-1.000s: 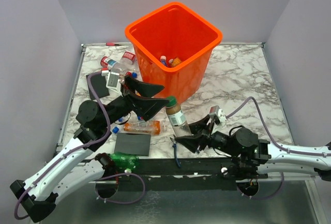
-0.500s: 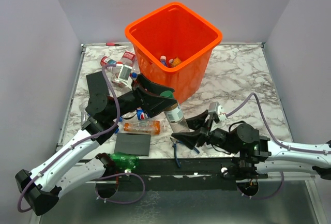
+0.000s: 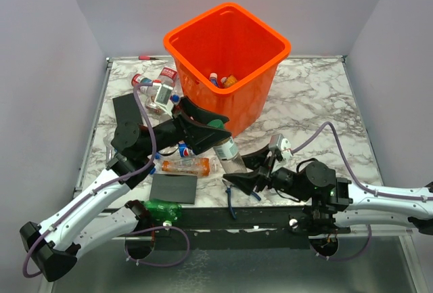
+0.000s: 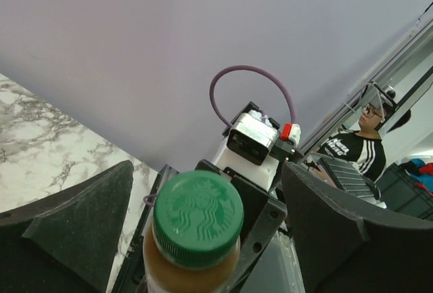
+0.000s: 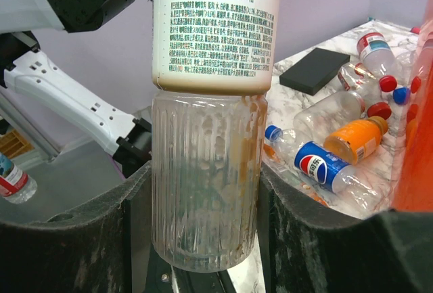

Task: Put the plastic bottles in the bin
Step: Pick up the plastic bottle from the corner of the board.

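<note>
A ribbed clear Starbucks bottle [image 3: 229, 151] with a green cap [image 4: 197, 217] hangs tilted above the table in front of the orange bin [image 3: 284, 46]. My right gripper [image 3: 241, 168] is shut on its base [image 5: 203, 198], both pads against the ribs. My left gripper [image 3: 220, 126] is open, its fingers [image 4: 81, 218] on either side of the cap with gaps. More plastic bottles lie left of the bin [image 3: 159, 83], including a Pepsi one [image 5: 325, 166] and an orange one [image 3: 184, 166]. A green one [image 3: 161, 210] lies at the near edge. A few bottles lie inside the bin [image 3: 223, 78].
Two black pads lie on the table, one near the front [image 3: 173, 188] and one at the left [image 3: 127, 111]. Blue-handled pliers [image 3: 230, 204] lie at the near edge. A red marker-like tool [image 3: 147, 57] lies at the back left. Walls close three sides.
My left arm has swung forward and right, bringing its open jaws around the bottle's cap. The right gripper and the bottle have shifted slightly left and tilted.
</note>
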`<state>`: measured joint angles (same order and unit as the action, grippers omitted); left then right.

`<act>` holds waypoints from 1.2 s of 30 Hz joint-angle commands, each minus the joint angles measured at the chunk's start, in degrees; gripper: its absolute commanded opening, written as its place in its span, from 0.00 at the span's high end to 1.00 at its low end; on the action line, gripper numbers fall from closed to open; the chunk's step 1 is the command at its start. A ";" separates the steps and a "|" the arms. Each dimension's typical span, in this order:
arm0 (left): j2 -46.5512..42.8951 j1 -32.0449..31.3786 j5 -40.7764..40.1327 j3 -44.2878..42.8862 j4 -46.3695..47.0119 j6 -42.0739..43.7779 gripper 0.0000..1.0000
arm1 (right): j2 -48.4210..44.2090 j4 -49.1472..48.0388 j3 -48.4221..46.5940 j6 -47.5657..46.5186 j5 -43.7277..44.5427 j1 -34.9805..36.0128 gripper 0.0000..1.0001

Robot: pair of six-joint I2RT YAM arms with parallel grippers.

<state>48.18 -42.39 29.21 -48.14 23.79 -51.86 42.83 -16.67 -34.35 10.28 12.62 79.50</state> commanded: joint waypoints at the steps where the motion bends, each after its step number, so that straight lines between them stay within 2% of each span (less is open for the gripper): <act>1: -2.00 0.03 0.68 0.73 0.66 1.04 0.13 | -2.57 -2.74 0.39 -0.40 3.38 0.17 0.99; 6: -2.64 -0.01 -0.15 1.29 0.31 1.62 0.42 | -2.75 -3.01 0.82 -0.06 3.94 0.13 0.99; 8: -2.58 0.01 -0.29 1.17 0.17 1.77 0.50 | -2.00 -2.68 0.57 0.20 3.55 0.14 0.99; 10: -2.36 0.01 -0.43 1.16 0.12 1.76 0.49 | -1.06 -2.23 0.23 0.30 3.22 0.17 0.99; 11: -2.19 -0.01 -0.43 1.06 0.12 1.76 0.45 | -0.52 -1.90 0.03 0.29 3.08 0.15 0.99; 13: -1.91 0.02 -0.43 0.95 -0.01 1.72 0.24 | 0.23 -1.61 -0.27 0.43 2.81 0.13 0.99; 14: -1.83 0.03 -0.58 0.90 -0.18 1.61 0.20 | 0.38 -1.67 -0.28 0.40 2.76 0.12 0.99; 16: -1.75 -0.05 -0.49 0.85 -0.28 1.67 0.22 | 0.41 -1.86 -0.08 0.44 2.83 0.12 0.99; 17: -1.77 -0.01 -0.37 0.81 -0.31 1.71 0.27 | 0.34 -1.93 -0.09 0.44 2.81 0.12 0.99; 19: -1.78 0.02 -0.04 0.73 -0.29 1.95 0.44 | 0.33 -1.88 -0.06 0.57 3.08 0.17 0.99; 23: -1.62 0.00 1.09 0.67 -0.31 2.62 0.99 | 0.15 -2.13 0.18 0.98 3.32 0.15 0.99; 24: -1.60 -0.01 1.31 0.68 -0.32 2.66 1.00 | 0.19 -1.99 0.14 1.25 3.51 0.18 0.99; 25: -1.67 -0.05 1.35 0.68 -0.28 2.76 1.00 | 0.34 -1.80 -0.11 1.61 3.64 0.14 0.93; 26: -1.87 0.02 1.24 0.68 -0.32 2.99 1.00 | 0.58 -1.27 -0.56 1.93 3.65 0.15 0.77; 27: -2.12 0.01 0.70 0.65 -0.32 3.41 1.00 | 0.90 -0.39 -1.23 2.46 3.73 0.19 0.53; 28: -2.51 0.01 -0.30 0.44 -0.59 4.11 1.00 | 1.28 0.80 -2.11 3.35 4.29 0.17 0.35; 30: -3.22 0.02 -3.40 -1.67 -4.95 7.42 1.00 | 1.84 4.46 -4.38 6.22 5.88 0.16 0.10; 31: -3.27 0.02 -5.07 -3.25 -7.29 9.75 1.00 | 2.04 6.42 -5.73 7.69 6.05 0.13 0.01; 36: -1.94 -0.02 -13.31 -13.54 -15.09 21.98 1.00 | 1.52 14.99 -11.75 13.87 4.43 0.13 0.00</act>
<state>46.44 -42.35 23.79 -53.30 13.50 -40.86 45.21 -9.30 -41.30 18.11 16.56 79.77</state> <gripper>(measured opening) 0.432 0.997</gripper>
